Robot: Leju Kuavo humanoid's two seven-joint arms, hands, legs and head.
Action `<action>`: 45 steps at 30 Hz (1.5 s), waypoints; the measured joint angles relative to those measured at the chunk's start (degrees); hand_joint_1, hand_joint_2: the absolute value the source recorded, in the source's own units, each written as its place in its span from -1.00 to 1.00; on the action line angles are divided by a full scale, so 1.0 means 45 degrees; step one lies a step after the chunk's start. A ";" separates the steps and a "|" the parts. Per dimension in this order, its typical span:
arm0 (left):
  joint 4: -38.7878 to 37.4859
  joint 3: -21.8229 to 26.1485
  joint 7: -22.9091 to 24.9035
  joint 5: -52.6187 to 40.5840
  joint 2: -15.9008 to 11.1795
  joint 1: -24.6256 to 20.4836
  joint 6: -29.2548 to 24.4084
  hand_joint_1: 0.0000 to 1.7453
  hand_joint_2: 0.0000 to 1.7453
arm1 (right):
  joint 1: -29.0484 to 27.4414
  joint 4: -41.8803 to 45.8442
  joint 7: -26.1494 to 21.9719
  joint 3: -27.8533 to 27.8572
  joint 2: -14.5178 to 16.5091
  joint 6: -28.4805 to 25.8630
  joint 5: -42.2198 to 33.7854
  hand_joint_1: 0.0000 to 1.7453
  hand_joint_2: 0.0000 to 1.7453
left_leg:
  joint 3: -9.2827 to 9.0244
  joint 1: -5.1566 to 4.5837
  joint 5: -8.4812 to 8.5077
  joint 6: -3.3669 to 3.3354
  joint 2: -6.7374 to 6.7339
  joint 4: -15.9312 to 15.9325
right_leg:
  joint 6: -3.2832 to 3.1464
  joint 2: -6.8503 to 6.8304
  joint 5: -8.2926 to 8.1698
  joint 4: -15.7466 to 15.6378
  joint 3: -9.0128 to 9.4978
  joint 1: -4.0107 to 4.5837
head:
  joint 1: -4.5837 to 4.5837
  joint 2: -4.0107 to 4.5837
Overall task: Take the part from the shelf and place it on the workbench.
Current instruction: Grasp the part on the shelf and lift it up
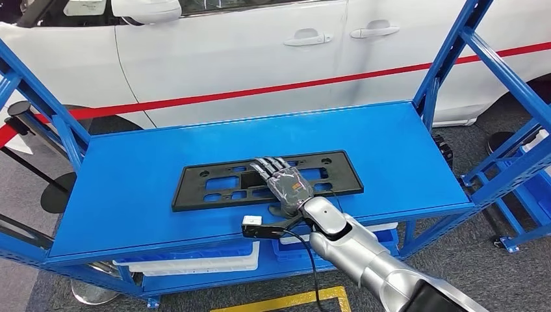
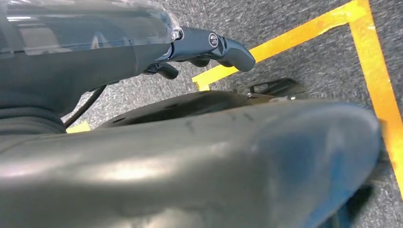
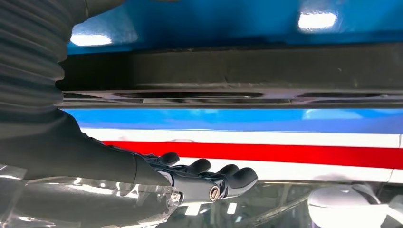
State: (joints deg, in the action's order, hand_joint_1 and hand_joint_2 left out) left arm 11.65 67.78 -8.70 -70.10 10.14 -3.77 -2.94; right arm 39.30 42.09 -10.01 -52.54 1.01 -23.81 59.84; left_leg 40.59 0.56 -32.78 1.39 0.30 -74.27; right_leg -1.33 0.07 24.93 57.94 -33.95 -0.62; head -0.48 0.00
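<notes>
Right hand laid over the black part on the blue shelf.

A white car (image 1: 260,52) with a red barrier tape in front of it stands behind the blue shelf (image 1: 130,188). The black slotted plate (image 1: 214,188), the part, lies flat near the middle of the shelf's top deck, long side parallel to the front edge. The right hand (image 1: 286,182) rests over the plate's middle with fingers (image 3: 237,176) stretched out flat, clasping nothing. The left hand (image 2: 209,47) hangs over grey floor well below the shelf, fingers held open, nothing in them.
</notes>
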 joint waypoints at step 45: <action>-0.0024 0.0117 -0.0163 -0.0115 -0.0109 -0.0096 -0.0012 -1.00 -1.00 | 0.2153 -0.3727 0.2865 -0.0050 0.1145 0.2648 0.1425 1.00 1.00 | -0.2203 0.0257 0.1441 0.0109 0.0042 0.3774 | 0.0425 0.0124 -0.0089 0.0029 0.0055 -0.0065 | 0.0039 0.0000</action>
State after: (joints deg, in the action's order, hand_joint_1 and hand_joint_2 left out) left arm 11.54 68.30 -9.44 -70.62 9.65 -4.21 -2.99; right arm 48.98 25.32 2.89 -52.76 6.16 -11.89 66.25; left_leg 30.68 1.72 -26.30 1.88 0.49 -57.29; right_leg 0.59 0.62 24.53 58.07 -33.70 -0.92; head -0.31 0.00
